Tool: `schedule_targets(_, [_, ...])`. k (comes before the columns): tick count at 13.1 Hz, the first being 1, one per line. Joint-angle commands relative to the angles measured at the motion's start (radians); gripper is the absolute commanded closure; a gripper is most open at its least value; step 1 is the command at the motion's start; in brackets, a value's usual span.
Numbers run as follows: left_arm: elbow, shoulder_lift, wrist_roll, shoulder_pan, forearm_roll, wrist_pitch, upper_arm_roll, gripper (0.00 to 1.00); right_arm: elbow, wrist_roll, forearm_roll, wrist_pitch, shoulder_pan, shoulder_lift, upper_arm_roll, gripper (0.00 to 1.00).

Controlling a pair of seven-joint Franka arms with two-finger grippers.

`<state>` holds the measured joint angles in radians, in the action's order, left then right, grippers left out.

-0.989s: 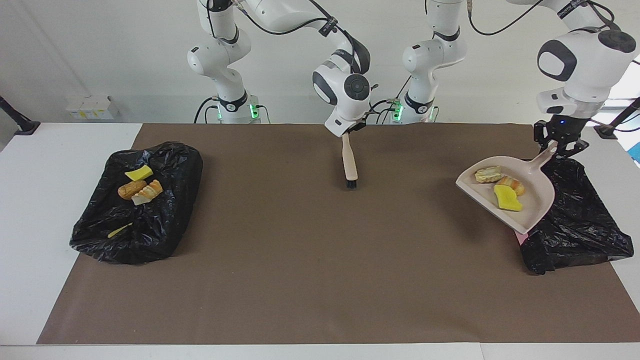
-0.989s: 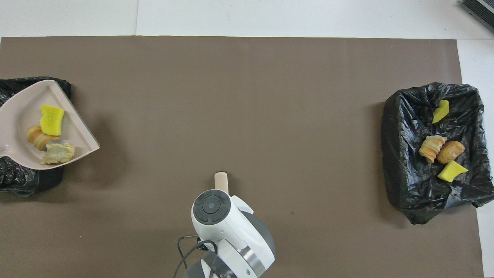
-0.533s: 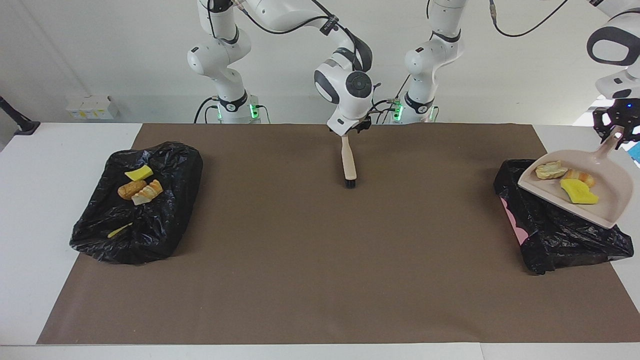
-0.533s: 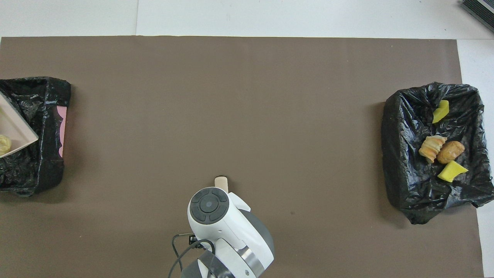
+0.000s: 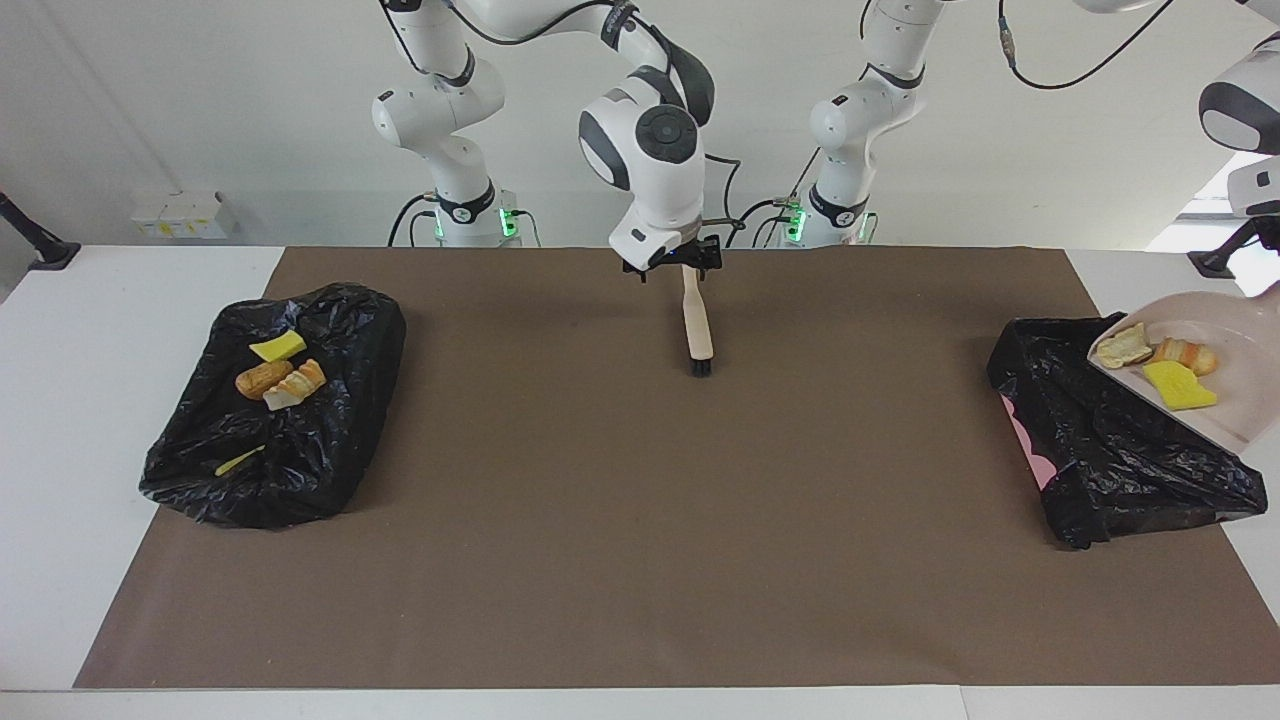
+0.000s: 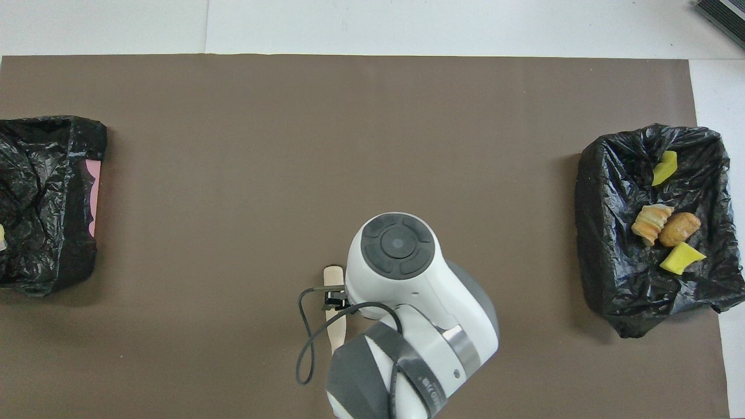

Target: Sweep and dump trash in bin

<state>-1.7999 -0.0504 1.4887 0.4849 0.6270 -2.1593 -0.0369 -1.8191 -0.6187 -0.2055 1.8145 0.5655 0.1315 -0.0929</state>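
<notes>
Over the bagged bin [image 5: 1120,440], the shut left gripper, out of view, holds the dustpan [image 5: 1225,415] with trash [image 5: 1180,385]; right gripper [image 5: 672,262] open above the brush [image 5: 697,330]

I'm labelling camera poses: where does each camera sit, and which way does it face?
Facing view: high across the table, looking at the robots; both arms show, the right gripper over the brush.
Overhead view: high above the robots' end, looking steeply down and forward; only the right arm shows.
Shared: the brush and both bag-lined bins, half a turn apart.
</notes>
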Motion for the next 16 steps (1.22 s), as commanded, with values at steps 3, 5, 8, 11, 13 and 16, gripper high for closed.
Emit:
schedule_targets(3, [0.01, 0.012, -0.005, -0.084, 0.152, 0.113, -0.009, 1.0, 0.034, 0.175, 0.043, -0.057, -0.18, -0.091, -0.007, 0.0])
schedule_targets(5, [0.019, 0.02, -0.005, -0.089, 0.219, 0.139, -0.002, 1.0, 0.044, 0.261, 0.073, -0.053, -0.274, -0.125, -0.005, 0.0])
schedule_targets(8, [0.025, 0.032, -0.005, -0.103, 0.282, 0.138, 0.0, 1.0, 0.081, 0.419, 0.133, -0.09, -0.412, -0.145, -0.005, 0.0])
schedule_targets(11, [0.031, 0.059, -0.004, -0.103, 0.293, 0.141, 0.002, 1.0, 0.128, 0.46, 0.26, -0.106, -0.496, -0.161, -0.005, 0.0])
schedule_targets(13, [0.013, 0.098, -0.008, -0.104, 0.28, 0.177, 0.008, 1.0, 0.15, 0.488, 0.278, -0.122, -0.547, -0.164, -0.004, 0.0])
schedule_targets(16, [0.007, 0.112, -0.011, -0.121, 0.096, 0.26, 0.011, 1.0, 0.248, 0.558, 0.273, -0.216, -0.582, -0.159, 0.063, 0.0])
